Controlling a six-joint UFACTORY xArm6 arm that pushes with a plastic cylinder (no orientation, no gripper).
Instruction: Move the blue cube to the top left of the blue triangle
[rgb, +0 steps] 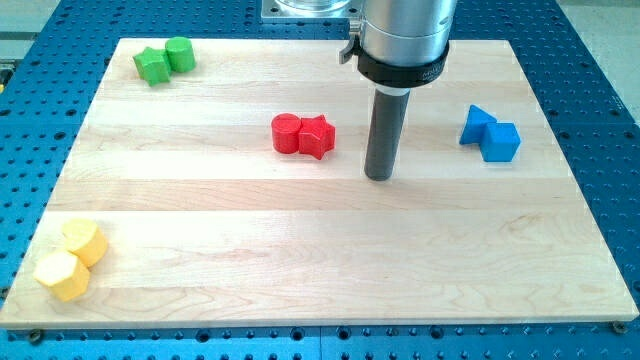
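Found no readable text, label, brand, number or sign anywhere: none on the blocks, none on the counter (300, 230), none on the rod.

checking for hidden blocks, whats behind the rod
Behind the rod, above my tip, only bare wooden board shows on either side. The strip directly behind the rod is covered. The red star and blue cube sit well off to the sides.

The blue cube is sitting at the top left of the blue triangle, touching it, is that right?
Not quite. In the camera view the blue cube is touching the blue triangle, but it sits at the triangle's bottom right, not its top left.
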